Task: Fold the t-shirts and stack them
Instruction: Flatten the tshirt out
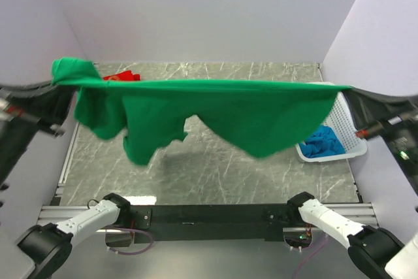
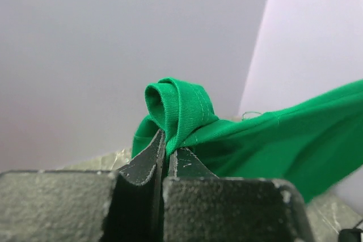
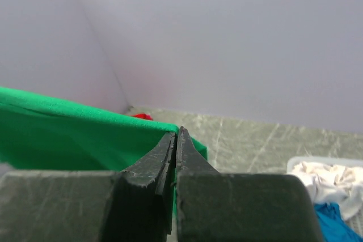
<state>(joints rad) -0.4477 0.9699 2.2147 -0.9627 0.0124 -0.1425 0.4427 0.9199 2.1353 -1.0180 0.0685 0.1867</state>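
Observation:
A bright green t-shirt hangs stretched in the air across the table, its top edge taut from left to right. My left gripper is shut on a bunched corner of the green t-shirt at the far left. My right gripper is shut on the opposite corner of that t-shirt at the right. A red t-shirt lies on the table behind the green cloth, mostly hidden. A blue t-shirt and a white one lie in the basket.
A white plastic lattice basket stands at the table's right edge, under the right arm. Grey walls close in the left, back and right sides. The marble tabletop shows below the hanging shirt.

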